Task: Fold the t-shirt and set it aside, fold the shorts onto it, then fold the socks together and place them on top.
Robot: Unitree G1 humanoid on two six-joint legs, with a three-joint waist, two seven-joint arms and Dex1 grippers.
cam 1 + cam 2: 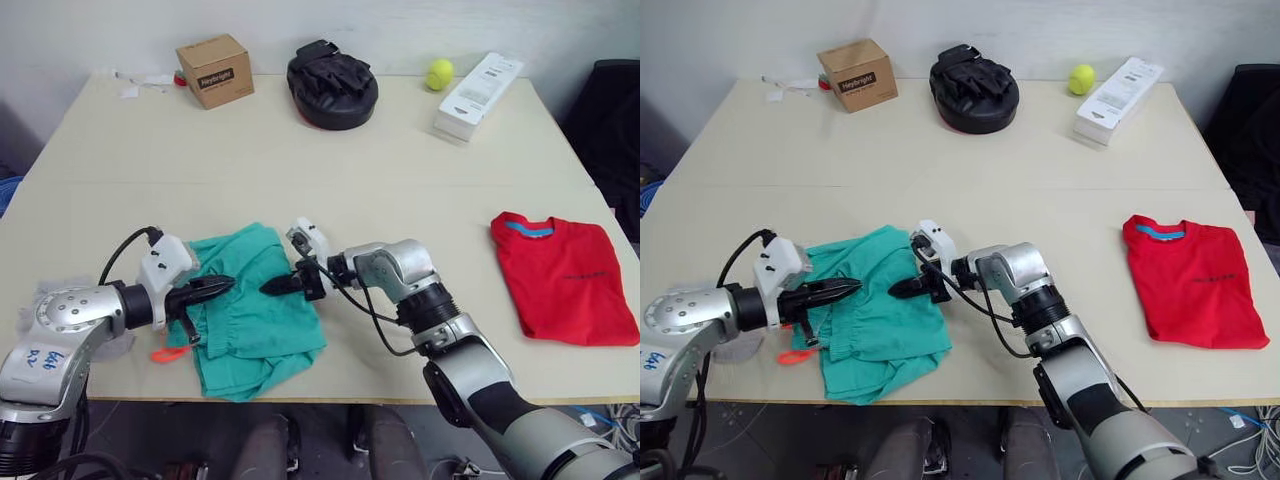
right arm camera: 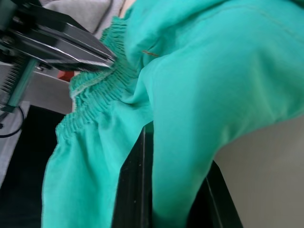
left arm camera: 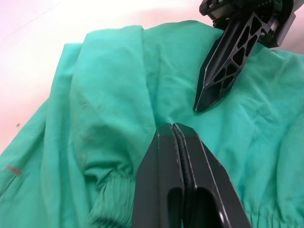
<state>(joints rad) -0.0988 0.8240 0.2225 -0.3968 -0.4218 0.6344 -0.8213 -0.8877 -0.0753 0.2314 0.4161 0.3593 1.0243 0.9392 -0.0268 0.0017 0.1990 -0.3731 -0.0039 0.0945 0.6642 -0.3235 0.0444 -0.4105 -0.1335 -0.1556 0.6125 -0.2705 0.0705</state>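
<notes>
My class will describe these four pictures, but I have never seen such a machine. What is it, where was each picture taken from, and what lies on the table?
It is a humanoid robot with two arms, each ending in a black two-fingered hand. Two pictures come from cameras on its head, looking down over the table. The other two come from a camera on each wrist, looking along the fingers. Near the front edge lie crumpled green shorts. The left hand is shut above them. The right hand has shorts fabric between its fingers. A folded red t-shirt lies to the right. At the back are a cardboard box, a black mitt, a tennis ball and a white box.
</notes>
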